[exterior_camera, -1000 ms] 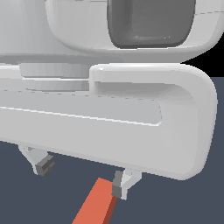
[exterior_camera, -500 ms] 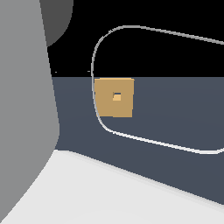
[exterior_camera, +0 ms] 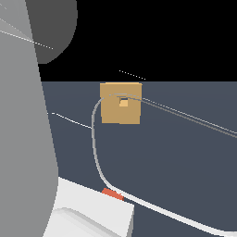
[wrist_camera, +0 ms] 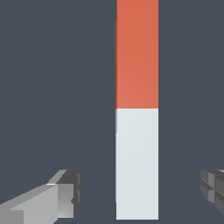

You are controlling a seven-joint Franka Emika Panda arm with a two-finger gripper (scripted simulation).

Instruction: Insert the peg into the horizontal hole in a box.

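The gripper (wrist_camera: pixel 138 192) stood open in the wrist view: we saw one grey finger (wrist_camera: pixel 48 199) and the tip of the other (wrist_camera: pixel 214 188) set wide apart, with the peg (wrist_camera: pixel 137 109) running between them and touching neither. Much of each finger was cut off by the frame's edges. In the exterior view we could not find the fingers at all; a large grey arm body (exterior_camera: pixel 28 120) filled the left of that frame and a pale casing (exterior_camera: pixel 92 210) covered the lower left.

The peg there showed only as a small orange-red sliver (exterior_camera: pixel 112 194) at the lower middle, peeping out along the casing's edge, the rest hidden. The wrist view gave more: a long, straight bar with flat faces, one stretch orange-red and the other whitish (wrist_camera: pixel 137 164), the two colours meeting in a clean line across it. Its orange end ran out of the frame, so we could not see that tip. It lay on the dark blue-grey floor (wrist_camera: pixel 52 87).

The box (exterior_camera: pixel 121 103) sat in the upper middle of the exterior view, a plain tan square on the floor, well apart from the peg. Its hole (exterior_camera: pixel 123 102) was a small, lighter square near the middle of the face. Thin pale outlines crossed the box and partly overlay the hole.
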